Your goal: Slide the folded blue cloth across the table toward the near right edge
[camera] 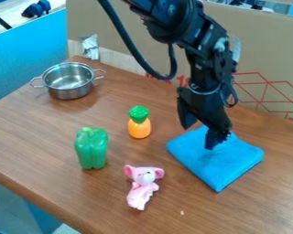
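Where my black gripper hangs, right of centre in the frame, its two fingers stand apart over the folded blue cloth. I see the cloth at the lower right, soft, thick and roughly square, but I can't tell whether a fingertip touches it. Just left of the gripper, near the centre, a toy pineapple stands upright, smooth and orange with a knobbly green top. Below it, a pink plush toy with big round ears and a pale face lies on the table. Left of both, I have a glossy, ribbed green bell pepper upright. My one container is the metal pot at the upper left, round, shiny and two-handled, its bare inner floor visible. Red lines are printed on the cardboard at the upper right, behind the wood-grained table.
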`<state>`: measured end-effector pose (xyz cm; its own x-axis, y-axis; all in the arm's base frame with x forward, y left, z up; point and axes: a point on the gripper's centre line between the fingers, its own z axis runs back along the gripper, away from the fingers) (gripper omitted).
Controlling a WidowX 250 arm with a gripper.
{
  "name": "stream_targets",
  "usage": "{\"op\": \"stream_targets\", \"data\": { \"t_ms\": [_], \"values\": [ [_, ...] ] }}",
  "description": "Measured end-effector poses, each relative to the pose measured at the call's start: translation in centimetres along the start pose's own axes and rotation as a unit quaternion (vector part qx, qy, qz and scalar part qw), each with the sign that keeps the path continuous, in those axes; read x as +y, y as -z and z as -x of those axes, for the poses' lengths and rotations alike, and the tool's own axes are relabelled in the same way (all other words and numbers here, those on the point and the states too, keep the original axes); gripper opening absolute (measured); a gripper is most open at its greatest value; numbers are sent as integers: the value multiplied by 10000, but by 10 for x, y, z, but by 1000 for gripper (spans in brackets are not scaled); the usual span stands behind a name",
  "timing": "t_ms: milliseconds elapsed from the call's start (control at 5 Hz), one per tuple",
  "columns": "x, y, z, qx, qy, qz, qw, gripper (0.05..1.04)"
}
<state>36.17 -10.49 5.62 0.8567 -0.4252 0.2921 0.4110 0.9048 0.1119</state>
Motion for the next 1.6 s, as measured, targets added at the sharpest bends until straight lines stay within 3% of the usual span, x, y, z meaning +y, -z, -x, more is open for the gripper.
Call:
{"op": "stream_targets", "data": {
  "t_ms": [200, 400, 600, 800, 1000, 1200, 1400, 1600],
  "values": [
    [-7, 12, 2, -411, -517, -241, 9975, 1002],
    [-13, 17, 0, -577, -1051, -701, 9903, 1002],
    [-30, 23, -1, -643, -1686, -805, 9803, 1002],
    [-47, 27, -1, -377, -1744, -439, 9830, 1002],
    [-63, 28, 1, -375, -1793, -211, 9829, 1002],
    [-88, 27, 10, -232, -1628, -84, 9864, 1002],
    [-102, 17, 29, 1, -1493, -156, 9887, 1002],
    [-106, 9, 42, 378, -1201, -150, 9919, 1002]
  ]
}}
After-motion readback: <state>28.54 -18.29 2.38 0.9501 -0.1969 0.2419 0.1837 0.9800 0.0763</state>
